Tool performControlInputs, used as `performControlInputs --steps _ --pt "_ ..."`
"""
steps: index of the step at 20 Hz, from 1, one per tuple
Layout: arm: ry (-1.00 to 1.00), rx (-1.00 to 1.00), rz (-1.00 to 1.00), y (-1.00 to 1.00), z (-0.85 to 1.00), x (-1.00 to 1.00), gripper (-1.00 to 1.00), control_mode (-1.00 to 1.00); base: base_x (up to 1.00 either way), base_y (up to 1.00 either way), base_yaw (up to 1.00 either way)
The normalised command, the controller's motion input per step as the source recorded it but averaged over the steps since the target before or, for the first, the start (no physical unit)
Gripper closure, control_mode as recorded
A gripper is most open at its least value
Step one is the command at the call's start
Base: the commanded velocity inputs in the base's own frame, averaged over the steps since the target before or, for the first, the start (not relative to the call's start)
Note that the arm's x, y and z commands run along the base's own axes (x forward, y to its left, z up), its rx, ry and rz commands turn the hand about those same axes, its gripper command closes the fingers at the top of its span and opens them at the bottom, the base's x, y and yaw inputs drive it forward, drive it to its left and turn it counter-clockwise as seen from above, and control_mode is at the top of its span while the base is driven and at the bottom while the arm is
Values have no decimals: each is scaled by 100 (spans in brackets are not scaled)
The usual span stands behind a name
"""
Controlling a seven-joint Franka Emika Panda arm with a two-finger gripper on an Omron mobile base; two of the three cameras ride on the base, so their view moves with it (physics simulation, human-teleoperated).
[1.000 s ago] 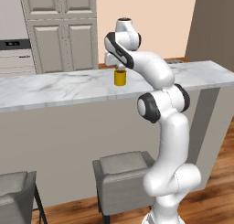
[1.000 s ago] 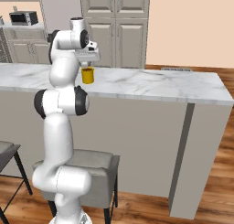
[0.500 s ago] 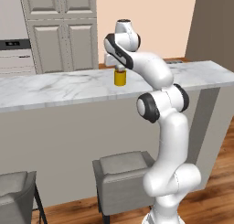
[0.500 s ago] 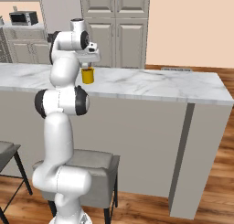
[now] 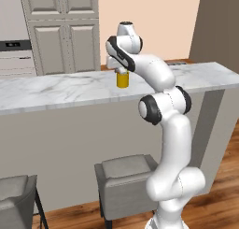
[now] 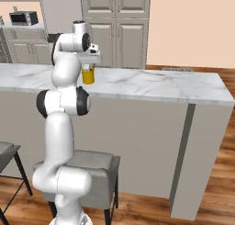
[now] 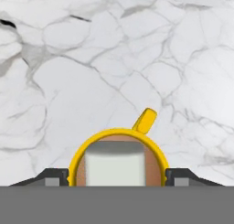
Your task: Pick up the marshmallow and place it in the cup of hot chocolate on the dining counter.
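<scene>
Cup (image 7: 118,160): a small yellow cup with a short handle is seen from above in the hand view. It stands upright on the marble counter (image 7: 91,72), and brown drink is visible inside its rim.
Marshmallow (image 7: 114,165): a white block is seen inside the cup, on the brown drink, with the yellow rim around it. No finger is touching it.
Gripper (image 7: 118,176): it is placed directly above the cup. The two dark fingertips (image 7: 55,176) are seen outside the rim, one on each side of the cup, so the jaws are spread wider than the cup. Nothing is held between them.
Cup in the base views: the cup (image 5: 122,80) is found on the counter (image 5: 56,90), just under the white hand of the arm (image 5: 161,111). In the right base view the cup (image 6: 88,75) is also seen directly below the hand.
Counter: a long slab of white-grey marble over a plain beige front.
Stool (image 5: 123,183): a grey stool is seen on the floor in front of the counter, beside the arm.
</scene>
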Motion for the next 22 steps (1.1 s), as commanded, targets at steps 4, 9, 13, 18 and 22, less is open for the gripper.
performControlInputs --steps 4,9,13,18,22 --pt "-7 0 0 0 23 0 -100 -100 0 0 0" --pt "-21 0 0 -1 58 -40 -100 -100 0 0 0" --pt "-16 1 0 -5 11 -60 -100 -100 0 0 0" --pt "-10 7 -1 -9 0 -92 -100 -100 0 0 0" --pt "-12 20 0 -37 5 -90 -100 -100 0 0 0"
